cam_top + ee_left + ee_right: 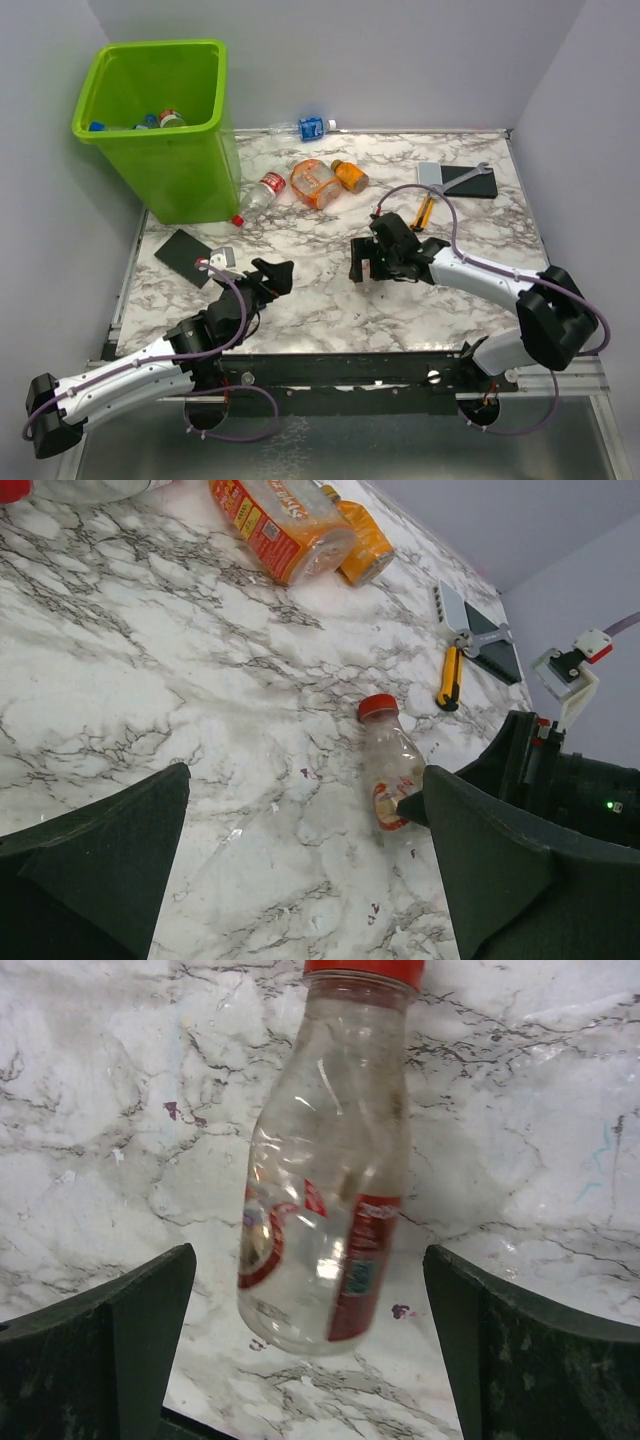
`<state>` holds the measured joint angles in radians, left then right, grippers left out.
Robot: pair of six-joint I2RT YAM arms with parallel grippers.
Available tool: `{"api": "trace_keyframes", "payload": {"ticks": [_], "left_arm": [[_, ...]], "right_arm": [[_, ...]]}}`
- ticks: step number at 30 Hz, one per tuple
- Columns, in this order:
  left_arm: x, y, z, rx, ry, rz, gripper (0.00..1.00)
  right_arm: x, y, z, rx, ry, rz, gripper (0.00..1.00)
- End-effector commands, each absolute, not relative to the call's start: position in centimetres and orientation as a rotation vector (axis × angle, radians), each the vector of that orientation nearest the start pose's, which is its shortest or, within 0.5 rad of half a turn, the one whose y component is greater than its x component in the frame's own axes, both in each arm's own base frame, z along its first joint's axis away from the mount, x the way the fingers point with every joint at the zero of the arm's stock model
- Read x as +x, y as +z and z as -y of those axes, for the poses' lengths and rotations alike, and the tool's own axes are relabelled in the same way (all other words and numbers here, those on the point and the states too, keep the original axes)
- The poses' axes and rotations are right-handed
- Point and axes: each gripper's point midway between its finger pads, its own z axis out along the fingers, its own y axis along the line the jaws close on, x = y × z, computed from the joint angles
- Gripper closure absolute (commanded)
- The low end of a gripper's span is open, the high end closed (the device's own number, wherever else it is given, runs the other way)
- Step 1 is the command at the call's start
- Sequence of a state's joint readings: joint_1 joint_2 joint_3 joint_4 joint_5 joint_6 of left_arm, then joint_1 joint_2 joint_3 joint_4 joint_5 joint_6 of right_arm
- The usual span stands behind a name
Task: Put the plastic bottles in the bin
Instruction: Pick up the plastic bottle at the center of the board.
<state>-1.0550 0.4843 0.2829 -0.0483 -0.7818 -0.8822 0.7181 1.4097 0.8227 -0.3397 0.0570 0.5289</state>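
Tabletop [330, 300] of white, grey-veined marble fills the top view. The lime-green bin [190, 170] stands upright at its 10 o'clock corner, and a few binned bottles [160, 121] show inside the mouth.

The left gripper [275, 272] sits toward 7 o'clock, pointing at the middle of the tabletop. Its jaws are spread wide and released, with nothing held between them in the left wrist view.

The right gripper [368, 258] is just to the 3 o'clock side of centre. Its jaws are also spread wide, one on each side of a clear red-capped bottle [330, 1180]. That bottle lies on its side on the marble with its cap pointing away from the wrist. There is a gap between it and each finger, so nothing is gripped.

A black pad [183, 252] lies at 9 o'clock, near the foot of the bin. A second black pad [470, 182] lies at 2 o'clock.

Toward 12 o'clock a large orange-labelled bottle [316, 184] lies with a small orange bottle [351, 176] just beside it on the 3 o'clock side. A clear red-labelled bottle [262, 192] lies near the bin wall. A clear blue-labelled bottle [305, 127] lies at the far edge, at 12 o'clock.

A yellow-handled tool [423, 212] rests at 2 o'clock, just beyond the right gripper.
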Motion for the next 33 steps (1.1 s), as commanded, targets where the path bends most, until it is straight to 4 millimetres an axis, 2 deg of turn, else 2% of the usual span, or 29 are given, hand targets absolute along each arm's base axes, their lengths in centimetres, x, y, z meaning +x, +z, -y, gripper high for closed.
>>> {"api": "trace_keyframes", "payload": {"ticks": [1,5,10,16,19,21,23,24,26,28,30,33], "left_arm": [[21.1,15.8,15.0,-0.407,-0.615,-1.756,0.01],[21.1,15.6,15.2,-0.388,-0.597,-1.768,0.01],[21.2,14.9,15.5,-0.391,-0.589,-1.788,0.01],[21.5,14.7,16.0,-0.392,-0.581,-1.799,0.01],[21.7,15.1,16.4,-0.395,-0.588,-1.797,0.01],[21.9,16.1,16.9,-0.385,-0.597,-1.785,0.01],[22.2,17.4,17.7,-0.32,-0.586,-1.78,0.01],[22.6,18.4,17.9,-0.315,-0.569,-1.77,0.01],[23.6,20.3,18.2,-0.341,-0.515,-1.753,0.01],[24.7,22.5,19.2,-0.336,-0.481,-1.742,0.01],[25.2,25.6,22.3,-0.223,-0.55,-1.743,0.01],[25.3,30.4,26.7,-0.095,-0.709,-1.706,0.01]], "right_arm": [[24.8,5.1,-24.3,-0.192,0.466,-2.614,0.01],[24.4,3.1,-23.2,-0.152,0.387,-2.663,0.06],[23.7,1.9,-22.2,-0.151,0.334,-2.692,0.21],[23.3,1.5,-21.5,-0.171,0.305,-2.703,0.46],[23.5,2.4,-21.4,-0.172,0.318,-2.658,0.59],[24.0,4.6,-22.0,-0.2,0.396,-2.562,0.65],[24.4,8.2,-23.0,-0.258,0.526,-2.401,0.67],[24.5,11.4,-23.4,-0.283,0.608,-2.268,0.67],[24.2,16.2,-23.9,-0.341,0.731,-2.025,0.67],[22.9,20.3,-24.0,-0.404,0.833,-1.781,0.67],[21.9,22.3,-23.8,-0.463,0.864,-1.627,0.67],[21.2,23.9,-23.5,-0.486,0.875,-1.532,0.67]]}}
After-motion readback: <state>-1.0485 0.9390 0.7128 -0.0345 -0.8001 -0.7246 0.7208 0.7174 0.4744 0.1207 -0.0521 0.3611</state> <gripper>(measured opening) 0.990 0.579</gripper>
